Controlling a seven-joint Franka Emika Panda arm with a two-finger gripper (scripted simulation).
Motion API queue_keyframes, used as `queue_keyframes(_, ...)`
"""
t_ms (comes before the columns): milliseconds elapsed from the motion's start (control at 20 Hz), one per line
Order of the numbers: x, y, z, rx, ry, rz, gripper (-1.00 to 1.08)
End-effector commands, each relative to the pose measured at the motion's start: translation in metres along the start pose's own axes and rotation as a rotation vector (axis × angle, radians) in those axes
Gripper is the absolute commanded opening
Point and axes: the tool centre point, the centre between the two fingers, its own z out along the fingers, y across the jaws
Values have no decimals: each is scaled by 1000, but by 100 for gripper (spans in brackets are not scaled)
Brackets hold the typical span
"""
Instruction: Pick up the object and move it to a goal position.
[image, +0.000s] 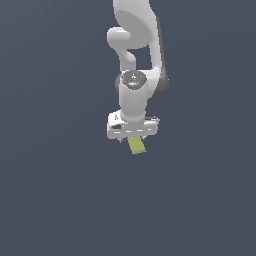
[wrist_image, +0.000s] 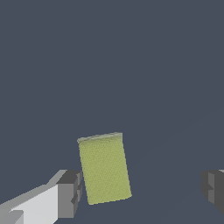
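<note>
So far we only hover: our gripper (wrist_image: 140, 190), jaws spread, straddles the object (wrist_image: 104, 168) without touching; grasp and carry remain.

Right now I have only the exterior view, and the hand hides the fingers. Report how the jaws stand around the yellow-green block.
Observer: In the wrist view the gripper is open, with its fingers far apart. The block lies between them.
Operator: Tell me whether it is centred.
Observer: It is not. It sits close beside the near finger, with a wide gap to the far finger.
Operator: Give me its orientation to the fingers.
Observer: Its long sides face the fingers, slightly skewed, so they would close across its narrow width.
</note>
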Motion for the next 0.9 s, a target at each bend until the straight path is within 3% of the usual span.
queue_keyframes(0, -11, -8, 20, -1, -6, -53, 100)
queue_keyframes(400, -38, -27, 61, 0, -19, -173, 100)
queue_keyframes(850, -44, -31, 70, 1, -22, -196, 100)
